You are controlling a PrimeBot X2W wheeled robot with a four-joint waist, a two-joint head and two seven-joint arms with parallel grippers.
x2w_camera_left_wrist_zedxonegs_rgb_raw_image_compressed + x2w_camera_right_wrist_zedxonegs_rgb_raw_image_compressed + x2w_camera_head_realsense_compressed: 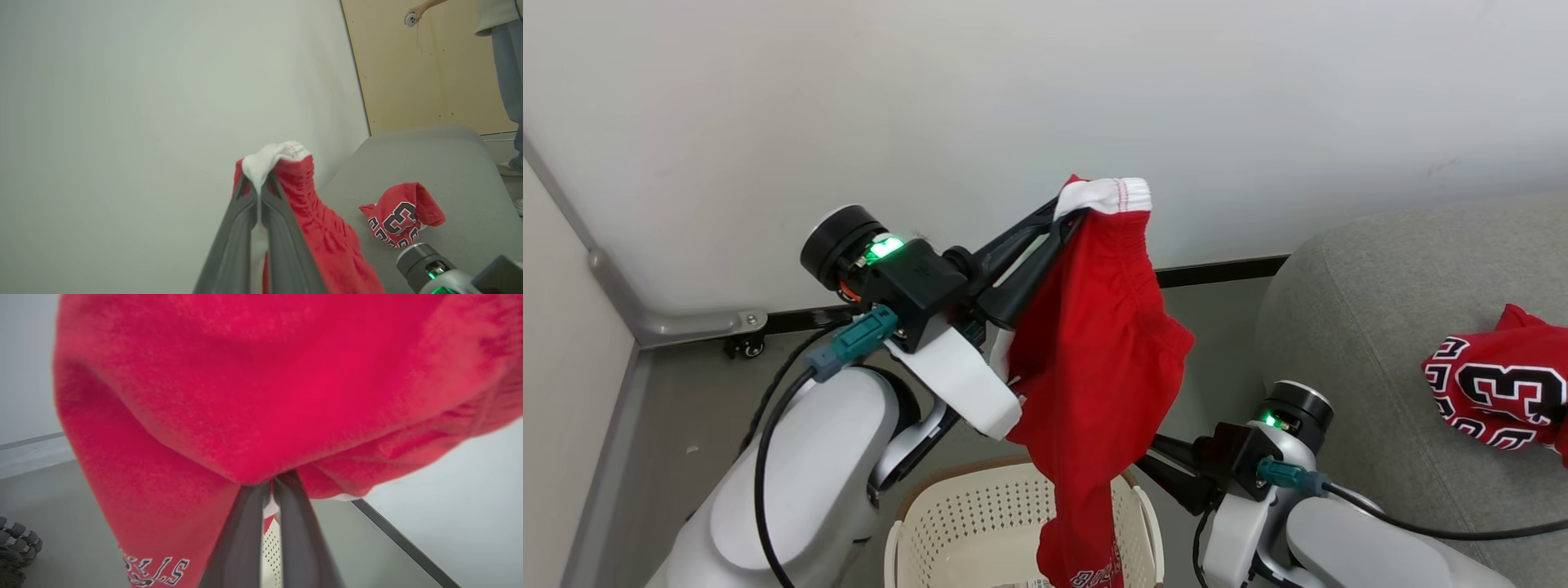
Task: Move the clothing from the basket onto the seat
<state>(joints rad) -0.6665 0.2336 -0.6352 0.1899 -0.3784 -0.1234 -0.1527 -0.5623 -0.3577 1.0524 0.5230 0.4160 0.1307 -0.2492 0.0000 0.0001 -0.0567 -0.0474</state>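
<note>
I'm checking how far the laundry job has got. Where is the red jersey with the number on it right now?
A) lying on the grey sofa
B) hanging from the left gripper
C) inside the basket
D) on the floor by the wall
A: the jersey lies crumpled on the grey sofa, while the left gripper holds the shorts up above the basket.

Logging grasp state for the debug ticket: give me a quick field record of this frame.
red shorts: lifted, lower end hanging over laundry basket
left gripper: shut on white waistband
right gripper: shut on red fabric lower down
red jersey: crumpled on grey sofa
remaining: red shorts onto grey sofa
</note>
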